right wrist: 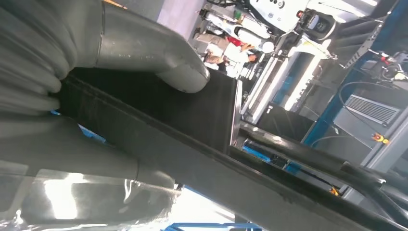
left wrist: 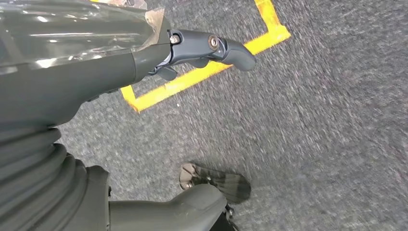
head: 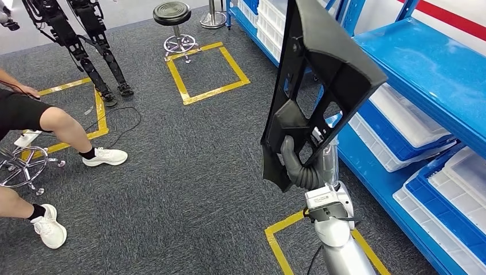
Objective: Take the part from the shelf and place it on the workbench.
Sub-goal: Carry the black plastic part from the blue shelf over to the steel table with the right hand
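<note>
A large black plastic part [head: 321, 74] with several cut-outs stands nearly upright in the air beside the blue shelf [head: 435, 69]. My right hand [head: 297, 166] grips it near its lower end, with the silver arm rising from below. In the right wrist view the grey thumb [right wrist: 163, 53] presses on the part's [right wrist: 192, 125] dark face. My left hand [left wrist: 96, 72] hangs over the grey carpet with its fingers [left wrist: 216, 48] apart and nothing in it.
Blue shelving with white and blue bins [head: 401, 123] runs along the right. Yellow tape squares [head: 206, 71] mark the carpet. A person [head: 51, 123] sits on a wheeled chair at the left. A black stool [head: 173, 23] and another robot's legs [head: 94, 51] stand farther off.
</note>
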Tool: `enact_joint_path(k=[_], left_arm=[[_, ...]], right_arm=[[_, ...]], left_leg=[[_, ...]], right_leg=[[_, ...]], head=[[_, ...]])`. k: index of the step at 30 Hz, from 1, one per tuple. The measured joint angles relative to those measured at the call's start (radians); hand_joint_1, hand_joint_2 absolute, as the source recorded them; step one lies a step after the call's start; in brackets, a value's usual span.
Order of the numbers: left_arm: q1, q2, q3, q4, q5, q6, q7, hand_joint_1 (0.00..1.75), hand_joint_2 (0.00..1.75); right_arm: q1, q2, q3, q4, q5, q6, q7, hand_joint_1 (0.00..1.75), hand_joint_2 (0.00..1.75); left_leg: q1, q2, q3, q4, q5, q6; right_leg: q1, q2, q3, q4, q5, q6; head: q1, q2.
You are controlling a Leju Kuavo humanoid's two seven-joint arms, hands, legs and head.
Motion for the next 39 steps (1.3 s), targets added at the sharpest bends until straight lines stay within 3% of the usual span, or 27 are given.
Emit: enact_joint_path(k=[2, 5, 7, 8, 10, 11, 13, 16, 18, 20, 22, 23, 24, 25, 27, 29, 31, 33, 35, 37, 38, 39], left_arm=[[0.003, 0.0, -0.001, 0.0, -0.001, -0.022, -0.013, 0.0, 1.75], [0.0, 0.001, -0.004, 0.0, -0.002, -0.036, -0.021, 0.0, 1.75], [0.0, 0.001, -0.005, 0.0, -0.002, -0.037, -0.021, 0.0, 1.75], [0.0, 0.001, -0.005, 0.0, -0.002, -0.037, -0.021, 0.0, 1.75], [0.0, 0.001, -0.005, 0.0, -0.002, -0.035, -0.02, 0.0, 1.75], [0.0, 0.001, -0.005, 0.0, -0.002, -0.034, -0.019, 0.0, 1.75], [-0.003, 0.001, -0.006, 0.0, -0.003, -0.033, -0.019, 0.0, 1.75], [-0.004, 0.003, -0.014, 0.0, -0.005, -0.034, -0.024, 0.0, 1.75], [-0.004, 0.004, -0.019, 0.0, -0.005, -0.034, -0.026, 0.0, 1.75], [-0.007, 0.004, -0.023, 0.0, -0.004, -0.033, -0.023, 0.0, 1.75], [-0.008, 0.004, -0.025, 0.0, -0.003, -0.035, -0.017, 0.0, 1.75], [-0.007, 0.004, -0.027, 0.0, -0.003, -0.036, -0.013, 0.0, 1.75], [-0.006, 0.004, -0.028, 0.0, -0.003, -0.039, -0.011, 0.0, 1.75], [-0.005, 0.004, -0.029, 0.0, -0.004, -0.041, -0.01, 0.0, 1.75], [-0.005, 0.004, -0.03, 0.0, -0.005, -0.045, -0.013, 0.0, 1.75], [-0.004, 0.004, -0.031, 0.0, -0.006, -0.044, -0.022, 0.0, 1.75], [-0.001, 0.005, -0.034, 0.001, -0.006, -0.043, -0.03, 0.0, 1.75], [0.002, 0.005, -0.038, 0.001, -0.006, -0.042, -0.031, 0.0, 1.75], [0.0, 0.005, -0.042, 0.002, -0.005, -0.042, -0.03, 0.0, 1.75], [-0.001, 0.005, -0.044, 0.002, -0.004, -0.041, -0.029, 0.0, 1.75], [-0.001, 0.005, -0.045, 0.002, -0.003, -0.039, -0.027, 0.0, 1.75], [0.0, 0.005, -0.046, 0.002, -0.003, -0.036, -0.023, 0.0, 1.75]], right_arm=[[-0.004, 0.001, 0.004, 0.001, 0.0, 0.0, 0.0, 1.75, 1.75], [-0.006, 0.001, 0.009, 0.001, 0.0, -0.001, 0.0, 1.75, 1.75], [-0.005, 0.001, 0.01, 0.002, 0.0, -0.001, -0.001, 1.75, 1.75], [-0.005, 0.001, 0.01, 0.002, 0.0, -0.001, -0.001, 1.75, 1.75], [-0.005, 0.001, 0.011, 0.002, 0.001, -0.002, 0.0, 1.75, 1.75], [-0.005, 0.001, 0.012, 0.002, 0.001, -0.002, 0.0, 1.75, 1.75], [-0.005, 0.001, 0.012, 0.002, 0.003, -0.002, 0.001, 1.75, 1.75], [-0.005, 0.0, 0.015, 0.002, 0.004, -0.004, 0.002, 1.75, 1.75], [-0.005, 0.0, 0.017, 0.002, 0.005, -0.005, 0.002, 1.75, 1.75], [-0.004, -0.003, 0.017, 0.004, 0.005, -0.007, 0.002, 1.75, 1.75], [0.001, -0.008, 0.018, 0.009, 0.005, -0.01, 0.002, 1.75, 1.75], [0.004, -0.009, 0.018, 0.011, 0.005, -0.011, 0.002, 1.75, 1.75], [0.006, -0.01, 0.018, 0.012, 0.005, -0.013, 0.002, 1.75, 1.75], [0.007, -0.01, 0.018, 0.012, 0.005, -0.015, 0.002, 1.75, 1.75], [0.007, -0.009, 0.018, 0.012, 0.004, -0.018, 0.002, 1.75, 1.75], [0.009, -0.009, 0.018, 0.012, 0.002, -0.019, 0.0, 1.75, 1.75], [0.009, -0.009, 0.018, 0.011, -0.002, -0.02, -0.001, 1.75, 1.75], [0.008, -0.006, 0.018, 0.011, -0.005, -0.02, -0.003, 1.75, 1.75], [0.007, -0.002, 0.018, 0.011, -0.008, -0.02, -0.005, 1.75, 1.75], [0.009, -0.001, 0.018, 0.01, -0.01, -0.019, -0.005, 1.75, 1.75], [0.009, 0.0, 0.018, 0.01, -0.01, -0.018, -0.006, 1.75, 1.75], [0.01, 0.001, 0.018, 0.01, -0.012, -0.017, -0.007, 1.75, 1.75]], left_leg=[[0.002, 0.024, -0.012, 0.02, -0.013, -0.009], [0.002, 0.11, -0.093, 0.186, -0.099, -0.019], [0.003, 0.127, -0.147, 0.29, -0.133, -0.022], [0.003, 0.13, -0.15, 0.294, -0.124, -0.021], [0.002, 0.148, -0.09, 0.182, -0.062, -0.014], [-0.003, 0.17, -0.049, 0.109, -0.036, -0.009], [-0.013, 0.197, -0.004, 0.024, -0.013, 0.002], [-0.017, 0.17, -0.002, 0.008, -0.01, 0.015], [-0.012, 0.148, 0.006, -0.006, -0.001, 0.027], [-0.009, 0.126, 0.01, -0.012, 0.003, 0.034], [-0.008, 0.099, 0.01, -0.012, 0.004, 0.036], [-0.008, 0.086, 0.01, -0.011, 0.004, 0.036], [-0.008, 0.072, 0.01, -0.01, 0.004, 0.035], [-0.007, 0.059, 0.01, -0.007, 0.003, 0.034], [-0.007, 0.033, 0.005, 0.005, -0.002, 0.025], [-0.005, 0.014, -0.005, 0.016, -0.006, 0.009], [0.001, 0.0, -0.012, 0.016, -0.003, -0.006], [0.003, 0.041, -0.024, 0.038, -0.018, -0.016], [0.003, 0.106, -0.066, 0.126, -0.07, -0.023], [0.006, 0.126, -0.126, 0.25, -0.126, -0.029], [0.008, 0.128, -0.145, 0.287, -0.135, -0.031], [0.008, 0.129, -0.143, 0.286, -0.126, -0.03]], right_leg=[[-0.002, -0.018, 0.003, -0.004, 0.004, -0.014], [0.003, -0.049, 0.006, -0.007, 0.003, -0.034], [0.009, -0.072, 0.006, -0.007, 0.0, -0.038], [0.011, -0.083, 0.007, -0.006, -0.002, -0.04], [0.013, -0.104, 0.013, -0.007, -0.007, -0.041], [0.017, -0.113, 0.017, -0.006, -0.01, -0.039], [0.024, -0.129, 0.02, -0.006, -0.016, -0.032], [0.027, -0.146, 0.022, -0.006, -0.022, -0.02], [0.024, -0.108, 0.008, 0.033, -0.046, -0.016], [0.019, -0.059, -0.046, 0.148, -0.096, -0.022], [0.014, -0.044, -0.114, 0.273, -0.136, -0.022], [0.012, -0.042, -0.132, 0.298, -0.137, -0.016], [0.009, -0.041, -0.13, 0.283, -0.121, -0.007], [0.004, -0.037, -0.109, 0.232, -0.092, 0.005], [-0.007, 0.0, -0.051, 0.094, -0.031, 0.023], [-0.008, 0.023, -0.022, 0.026, -0.006, 0.016], [-0.003, 0.008, -0.02, 0.023, -0.002, -0.002], [-0.004, -0.011, -0.016, 0.017, 0.003, -0.02], [0.0, -0.034, -0.014, 0.013, 0.005, -0.035], [0.007, -0.057, -0.015, 0.013, 0.003, -0.042], [0.011, -0.07, -0.015, 0.013, 0.002, -0.043], [0.013, -0.082, -0.016, 0.013, 0.001, -0.044]], head=[[-0.003, 0.0], [-0.01, 0.0], [-0.01, 0.0], [-0.01, 0.0], [-0.011, 0.0], [-0.011, 0.0], [-0.009, 0.0], [-0.007, 0.0], [-0.005, 0.0], [-0.002, 0.0], [-0.001, 0.0], [-0.001, 0.0], [-0.001, 0.0], [-0.001, 0.0], [-0.001, 0.0], [-0.002, 0.0], [-0.002, 0.0], [-0.005, 0.0], [-0.009, 0.0], [-0.01, 0.0], [-0.01, 0.0], [-0.01, 0.0]])
